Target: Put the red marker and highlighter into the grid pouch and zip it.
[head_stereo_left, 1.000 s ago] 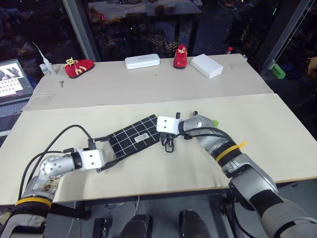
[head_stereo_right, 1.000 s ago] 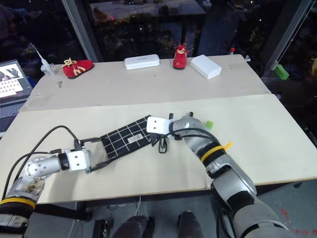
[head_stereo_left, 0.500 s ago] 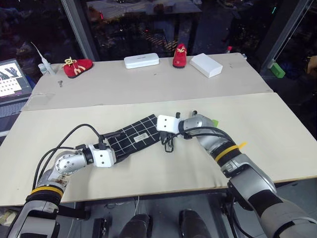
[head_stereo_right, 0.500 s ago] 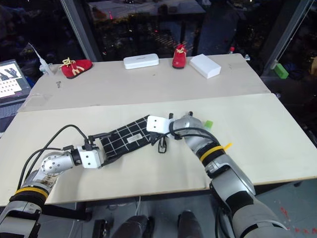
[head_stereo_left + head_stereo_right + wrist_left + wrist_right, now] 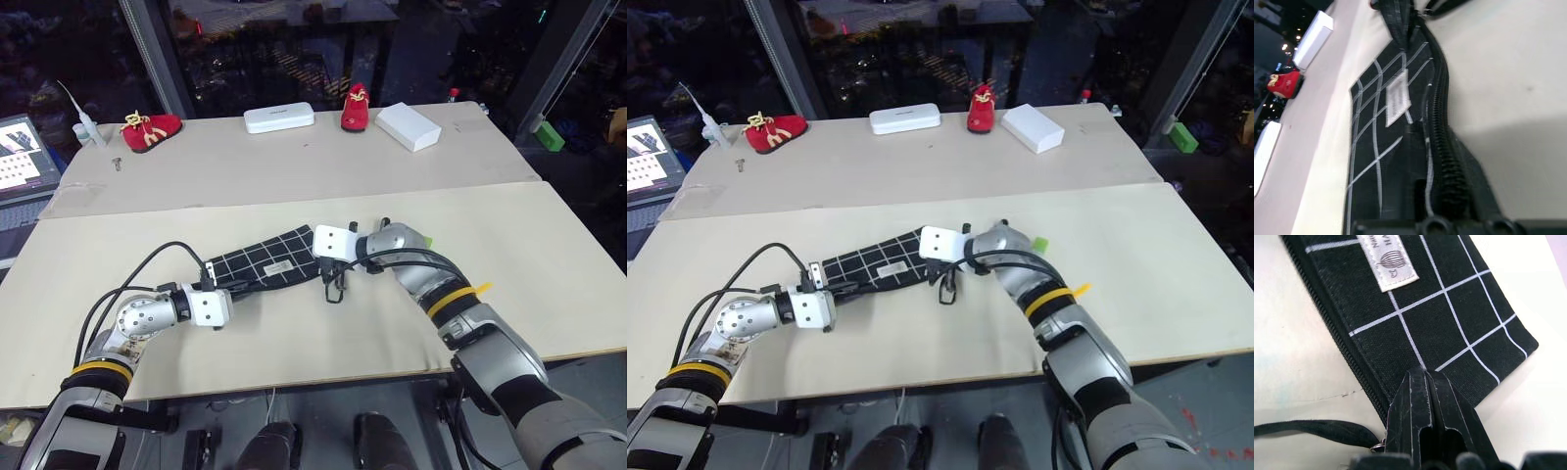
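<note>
One grid pouch (image 5: 266, 267) lies at the centre of the frame on the counter (image 5: 549, 264). Two pincers are at it: the left pincer (image 5: 240, 290) at its lower left end, the right pincer (image 5: 1425, 382) at its right end. One black wrist loop (image 5: 334, 289) hangs just right of centre. One small green thing (image 5: 426, 241) peeks out right of centre, partly hidden by the arm. Along the top of the frame there are two red miniature shoes, one at upper left (image 5: 153, 130) and one at upper middle (image 5: 356, 110), and two white cases (image 5: 279, 118) (image 5: 409, 127). One laptop (image 5: 24, 162) sits at the left edge. One green block (image 5: 552, 137) shows at the upper right.
</note>
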### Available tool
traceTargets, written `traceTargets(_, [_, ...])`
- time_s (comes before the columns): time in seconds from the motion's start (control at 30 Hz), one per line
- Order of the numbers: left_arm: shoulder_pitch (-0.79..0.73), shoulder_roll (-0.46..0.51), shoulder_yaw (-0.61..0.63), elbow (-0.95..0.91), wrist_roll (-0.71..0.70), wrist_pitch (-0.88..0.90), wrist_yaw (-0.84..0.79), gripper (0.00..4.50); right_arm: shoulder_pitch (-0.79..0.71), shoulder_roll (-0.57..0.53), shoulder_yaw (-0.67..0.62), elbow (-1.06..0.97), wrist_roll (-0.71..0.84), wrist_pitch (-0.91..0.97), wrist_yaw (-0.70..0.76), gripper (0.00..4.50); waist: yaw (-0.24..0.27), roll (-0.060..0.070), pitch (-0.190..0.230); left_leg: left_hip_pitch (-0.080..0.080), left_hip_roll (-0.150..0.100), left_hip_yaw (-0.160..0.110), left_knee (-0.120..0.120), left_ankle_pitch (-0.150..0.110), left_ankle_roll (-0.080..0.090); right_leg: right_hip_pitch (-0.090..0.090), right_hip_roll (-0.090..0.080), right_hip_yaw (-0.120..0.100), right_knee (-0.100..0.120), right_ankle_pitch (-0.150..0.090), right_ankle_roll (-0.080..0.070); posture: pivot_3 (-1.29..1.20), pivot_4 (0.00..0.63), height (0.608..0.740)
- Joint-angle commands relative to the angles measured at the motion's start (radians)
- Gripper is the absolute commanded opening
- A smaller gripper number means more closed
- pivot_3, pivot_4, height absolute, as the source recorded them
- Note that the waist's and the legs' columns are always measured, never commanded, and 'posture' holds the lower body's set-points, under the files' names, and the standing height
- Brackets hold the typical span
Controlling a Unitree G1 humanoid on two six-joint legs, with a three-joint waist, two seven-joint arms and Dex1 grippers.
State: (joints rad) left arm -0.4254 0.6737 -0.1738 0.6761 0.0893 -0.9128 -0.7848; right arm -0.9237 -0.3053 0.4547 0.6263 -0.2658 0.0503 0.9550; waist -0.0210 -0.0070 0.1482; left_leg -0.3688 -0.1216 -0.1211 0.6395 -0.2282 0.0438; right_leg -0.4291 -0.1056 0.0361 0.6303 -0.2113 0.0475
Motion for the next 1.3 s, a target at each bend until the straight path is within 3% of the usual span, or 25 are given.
traceTargets(0.03, [0.005, -0.01, 0.012, -0.02, -0.063, 0.037, -0.029, 0.0, 0.014, 0.003, -0.026, -0.033, 0.045, 0.011, 0.05, 1.19, 0.0, 0.0, 0.0, 0.0, 0.0, 0.0, 0.0, 0.0, 0.0, 0.0, 0.0, 0.0, 0.0, 0.0, 0.0, 0.0, 0.15, 0.74])
traceTargets(0.17, [0.025, -0.017, 0.019, -0.053, -0.09, 0.082, -0.04, 0.0, -0.009, 0.038, -0.127, -0.067, 0.172, 0.122, 0.098, 2.57, -0.001, 0.0, 0.0, 0.0, 0.0, 0.0, 0.0, 0.0, 0.0, 0.0, 0.0, 0.0, 0.0, 0.0, 0.0, 0.0, 0.15, 0.74])
traceTargets(0.33, [0.069, -0.029, 0.047, -0.113, -0.144, 0.179, -0.042, 0.0, -0.145, 0.038, -0.308, -0.024, 0.343, 0.334, 0.102, 4.28, -0.009, 0.0, 0.0, -0.003, 0.0, 0.0, 0.0, 0.0, 0.0, -0.004, 0.0, 0.001, 0.001, 0.0, 0.0, 0.0, 0.15, 0.74])
traceTargets(0.5, [0.099, -0.078, 0.104, -0.258, -0.239, 0.373, 0.003, 0.0, -0.169, -0.064, -0.371, -0.076, 0.411, 0.38, 0.177, 4.28, -0.008, 0.0, 0.0, -0.009, 0.001, -0.002, 0.0, 0.0, 0.0, -0.009, 0.0, -0.001, 0.001, 0.001, -0.001, 0.0, 0.15, 0.74])
traceTargets(0.67, [0.097, -0.112, 0.133, -0.41, -0.238, 0.555, 0.073, 0.0, -0.097, -0.119, -0.375, -0.089, 0.355, 0.411, 0.032, 4.28, -0.009, 0.0, 0.0, -0.015, 0.0, -0.002, 0.003, 0.0, 0.0, -0.012, -0.001, -0.002, 0.0, 0.001, 0.0, 0.0, 0.15, 0.74])
traceTargets(1.3, [0.129, -0.146, 0.15, -0.477, -0.221, 0.651, 0.091, 0.0, 0.005, 0.037, -0.381, -0.147, 0.403, 0.634, -0.188, 4.28, -0.02, 0.0, 0.0, -0.014, 0.002, 0.003, 0.004, 0.0, 0.0, -0.012, 0.0, 0.002, 0.0, 0.003, -0.002, 0.0, 0.15, 0.74])
